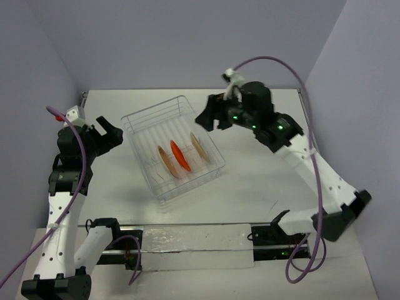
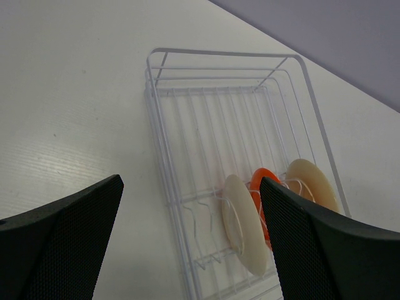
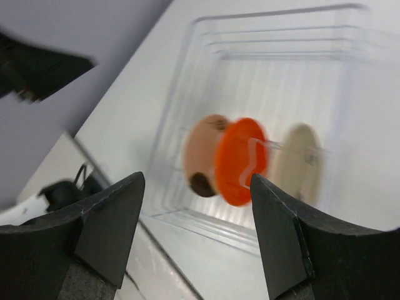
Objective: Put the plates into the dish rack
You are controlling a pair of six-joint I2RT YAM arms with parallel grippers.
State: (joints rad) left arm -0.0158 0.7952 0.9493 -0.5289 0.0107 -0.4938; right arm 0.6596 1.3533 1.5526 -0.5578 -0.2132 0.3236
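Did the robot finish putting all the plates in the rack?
Looks finished. Done: one beige plate, the orange-red plate and the other beige plate all stand on edge in the dish rack. In hand: nothing; the left gripper and right gripper are open and empty, off the rack. Still to do: no plate shows on the table.

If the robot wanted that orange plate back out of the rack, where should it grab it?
Probably its top rim, coming straight down. The orange plate stands on edge in the dish rack, close between two beige plates, so only its upper edge is free. One finger would slip down each face.
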